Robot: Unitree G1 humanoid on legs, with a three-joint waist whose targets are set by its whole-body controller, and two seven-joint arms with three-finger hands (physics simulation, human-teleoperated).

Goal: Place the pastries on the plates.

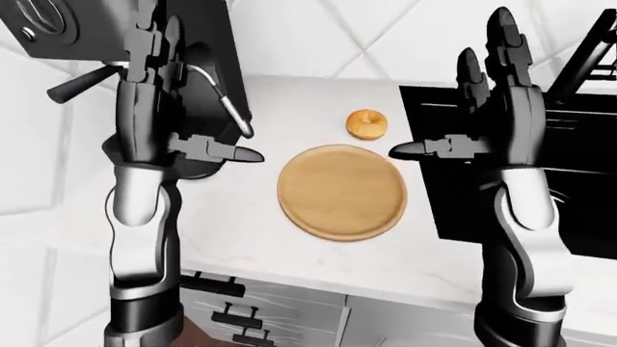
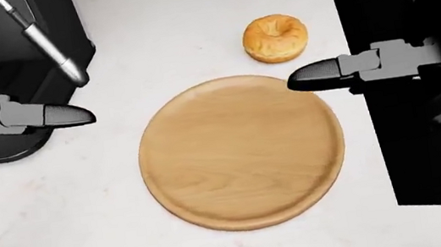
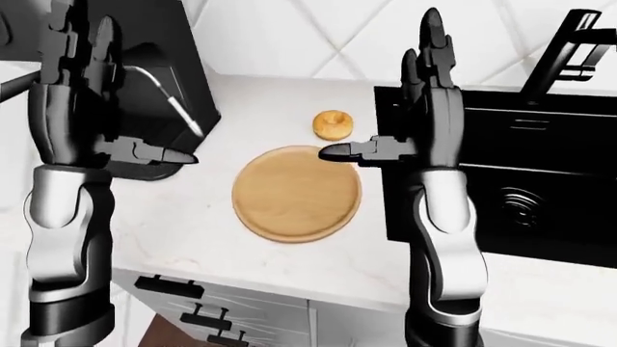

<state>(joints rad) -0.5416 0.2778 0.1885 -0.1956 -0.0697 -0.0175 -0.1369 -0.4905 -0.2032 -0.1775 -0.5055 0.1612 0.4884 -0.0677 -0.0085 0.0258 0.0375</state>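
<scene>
A round golden pastry (image 2: 275,38) lies on the white counter just above an empty wooden plate (image 2: 241,153). My left hand (image 1: 183,108) is held upright and open to the left of the plate, its thumb (image 2: 66,115) pointing toward it. My right hand (image 1: 472,108) is also raised and open on the plate's right, and its thumb (image 2: 316,72) hovers over the plate's upper right rim, just below the pastry. Neither hand touches or holds anything.
A black coffee machine (image 1: 197,65) with a metal steam wand (image 2: 48,47) stands left of the plate. A black sink (image 3: 511,181) with a black faucet (image 3: 569,43) lies to the right. Drawers (image 1: 231,311) sit under the counter edge.
</scene>
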